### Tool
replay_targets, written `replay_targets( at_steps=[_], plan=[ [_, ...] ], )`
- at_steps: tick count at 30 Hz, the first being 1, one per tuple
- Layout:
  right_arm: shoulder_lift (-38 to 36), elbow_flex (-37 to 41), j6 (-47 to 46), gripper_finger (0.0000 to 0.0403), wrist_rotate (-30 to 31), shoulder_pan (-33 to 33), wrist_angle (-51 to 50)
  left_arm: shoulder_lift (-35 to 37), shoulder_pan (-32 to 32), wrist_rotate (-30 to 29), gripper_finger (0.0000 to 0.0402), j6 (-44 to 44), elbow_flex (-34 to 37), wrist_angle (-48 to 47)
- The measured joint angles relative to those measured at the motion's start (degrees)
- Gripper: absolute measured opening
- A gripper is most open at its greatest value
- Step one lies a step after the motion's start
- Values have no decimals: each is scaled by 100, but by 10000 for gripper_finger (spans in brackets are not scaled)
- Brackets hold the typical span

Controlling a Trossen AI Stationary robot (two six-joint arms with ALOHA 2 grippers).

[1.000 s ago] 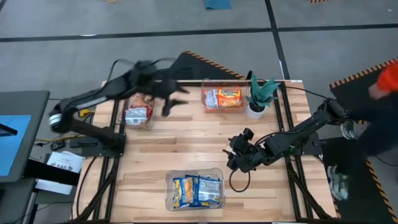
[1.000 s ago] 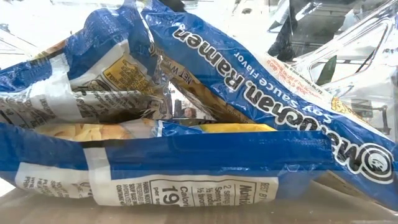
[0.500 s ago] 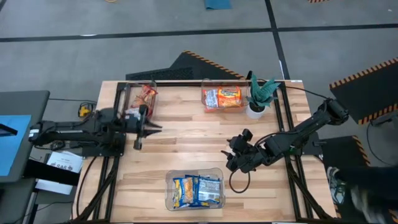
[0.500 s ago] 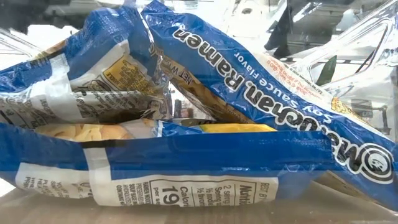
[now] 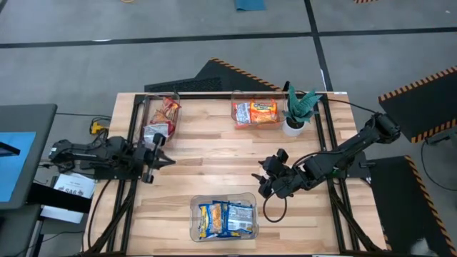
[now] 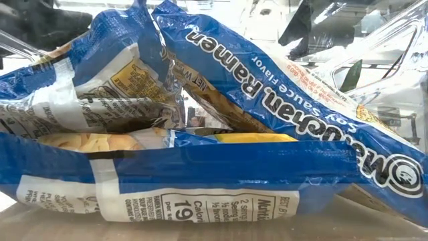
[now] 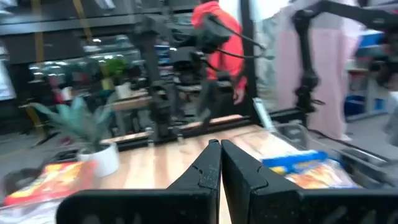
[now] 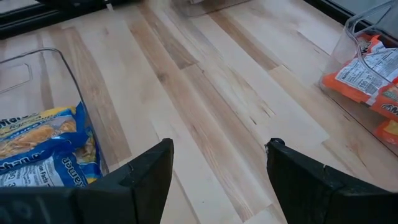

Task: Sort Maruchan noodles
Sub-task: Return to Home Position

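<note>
The Maruchan noodles lie in three clear bins. Red-and-silver packets (image 5: 160, 120) fill the far-left bin, orange packets (image 5: 255, 112) the far-middle bin, and blue-and-yellow packets (image 5: 226, 218) the near bin; the blue ones fill the low view (image 6: 200, 174). My left gripper (image 5: 168, 158) hovers shut and empty over the table's left part, just near of the red-and-silver bin, its fingers (image 7: 219, 163) pressed together. My right gripper (image 5: 261, 184) stands open and empty right of centre, above bare wood (image 8: 217, 118).
A green potted plant (image 5: 295, 108) stands at the far right beside the orange bin. Bare wooden tabletop (image 5: 214, 160) stretches between the three bins. A person in red (image 7: 219, 31) shows beyond the table in the left wrist view.
My left gripper has drawn back from above the far-left bin toward the table's left and near side, come down some and shut with nothing between its fingers. The red-and-silver packets stay in their bin. My right arm has kept still.
</note>
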State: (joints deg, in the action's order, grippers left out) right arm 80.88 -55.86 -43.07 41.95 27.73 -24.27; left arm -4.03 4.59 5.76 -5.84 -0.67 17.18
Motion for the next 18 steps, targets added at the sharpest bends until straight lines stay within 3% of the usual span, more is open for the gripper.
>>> replay_targets(
  at_steps=[4, 12, 15, 18],
  plan=[
    [0, 0, 0, 276, -2, -1, 0, 289, 169, 194, 0, -116, 3, -385],
    [0, 0, 124, 267, -11, 43, -603, 374, 242, 387, 0, -41, 7, -274],
    [0, 0, 87, 231, -12, 132, -1144, 374, 242, 279, 0, 97, 10, -273],
    [0, 2, -163, 168, -42, 206, -1755, 374, 242, 135, 0, 77, 10, -291]
  ],
)
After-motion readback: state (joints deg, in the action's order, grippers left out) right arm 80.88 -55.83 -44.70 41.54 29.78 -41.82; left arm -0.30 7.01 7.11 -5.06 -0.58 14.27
